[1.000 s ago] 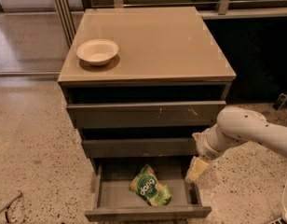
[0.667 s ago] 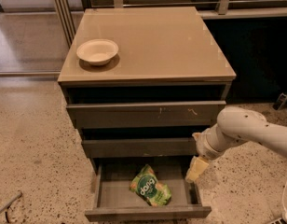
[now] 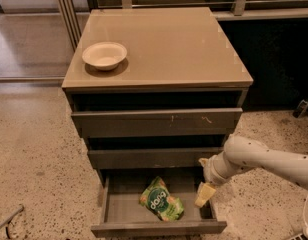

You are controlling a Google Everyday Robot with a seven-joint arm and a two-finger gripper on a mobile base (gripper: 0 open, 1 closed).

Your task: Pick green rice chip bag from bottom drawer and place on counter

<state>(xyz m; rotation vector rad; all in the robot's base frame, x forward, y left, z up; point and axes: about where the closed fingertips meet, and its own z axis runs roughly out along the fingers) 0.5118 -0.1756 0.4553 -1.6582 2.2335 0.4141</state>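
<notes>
So here's what we've got: the bottom drawer (image 3: 159, 229) is pulled out and the green rice chip bag (image 3: 161, 202) is lying flat inside it, a bit right of the middle, turned on a diagonal with the "dang" logo facing up. The gripper (image 3: 205, 194) hangs at the right end of that drawer, low by the right wall, just beside the bag with a small gap between them. Honestly, we can tell the gripper is spread wide open, with pale yellowish fingertips. The white arm (image 3: 264, 159) comes in from the right edge. Up top, the counter (image 3: 169, 44) has a white bowl (image 3: 104, 55) near its front left corner. The top drawer (image 3: 156, 120) and the middle drawer (image 3: 154, 158) each show a dark gap above their fronts.
</notes>
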